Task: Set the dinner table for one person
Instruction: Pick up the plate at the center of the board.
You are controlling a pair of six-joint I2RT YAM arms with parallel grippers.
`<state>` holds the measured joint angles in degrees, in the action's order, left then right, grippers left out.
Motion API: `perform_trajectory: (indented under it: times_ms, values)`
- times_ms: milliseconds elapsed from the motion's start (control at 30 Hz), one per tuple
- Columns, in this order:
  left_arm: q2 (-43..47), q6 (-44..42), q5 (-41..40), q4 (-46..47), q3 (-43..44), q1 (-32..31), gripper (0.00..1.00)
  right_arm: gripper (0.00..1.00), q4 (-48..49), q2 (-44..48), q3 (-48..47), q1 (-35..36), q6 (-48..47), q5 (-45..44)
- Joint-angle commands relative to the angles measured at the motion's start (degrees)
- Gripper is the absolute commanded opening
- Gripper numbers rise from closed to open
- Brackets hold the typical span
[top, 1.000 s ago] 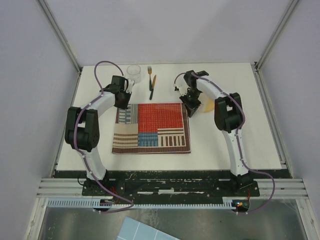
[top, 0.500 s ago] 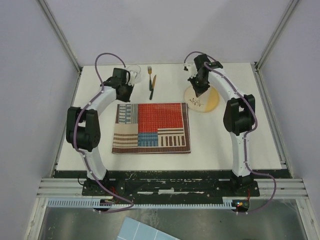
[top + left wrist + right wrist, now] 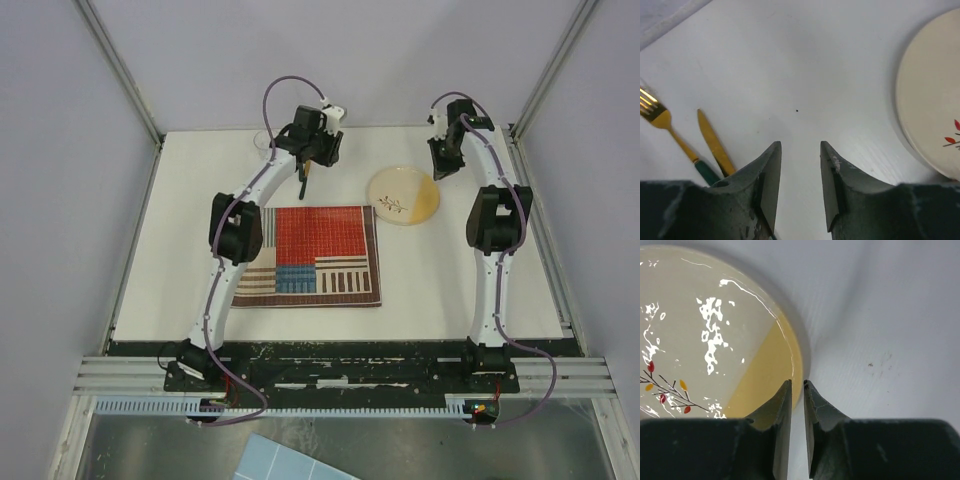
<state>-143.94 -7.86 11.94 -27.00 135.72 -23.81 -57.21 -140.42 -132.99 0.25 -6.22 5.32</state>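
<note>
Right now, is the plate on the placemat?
No, the plate sits on the bare table beside the placemat's far right corner, not on it.

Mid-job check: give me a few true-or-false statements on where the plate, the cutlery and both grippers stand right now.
1. The plate lies on the placemat. False: it lies on the bare dinner table, just off the placemat's far right corner.
2. The left gripper has its jaws apart with nothing between them. True.
3. The fork and the knife lie side by side on the dinner table. True.
4. The right gripper is clamped on the plate. False: its jaws stand slightly apart by the plate's rim, with the plate's yellow rim and tabletop showing in the gap.
</note>
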Motion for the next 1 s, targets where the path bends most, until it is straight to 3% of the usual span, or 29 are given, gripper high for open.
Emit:
perform_trajectory:
  times_ms: [0,167,233,300,367,633,967]
  values:
    - [-4.1,3.8,4.2,4.9,4.5,-0.8,0.46,0.24,1.6,1.8,0.3,1.7,0.0,0.5]
    - [-5.2,5.4,6.2,8.5,3.2,-2.5,0.48,0.26,-1.4,1.2,-0.1,1.0,1.6,4.6]
    - [-5.2,5.8,6.9,8.8,2.6,-3.1,0.49,0.31,-1.5,1.5,0.8,0.4,1.9,5.0]
    - [-5.0,6.0,6.8,9.4,1.6,-3.5,0.50,0.44,-2.3,1.4,0.8,-0.3,1.7,5.6]
    - [-4.6,6.6,7.2,10.1,0.3,-3.6,0.52,0.49,-2.6,1.7,1.1,-1.0,1.9,6.4]
    - [-5.0,7.1,8.2,11.2,-0.5,-5.1,0.54,0.51,-4.1,2.2,1.8,-4.5,2.7,9.9]
    - [-5.7,7.7,7.7,11.1,-0.3,-6.0,0.54,0.51,-7.9,-2.2,-0.7,-8.0,6.4,22.2]
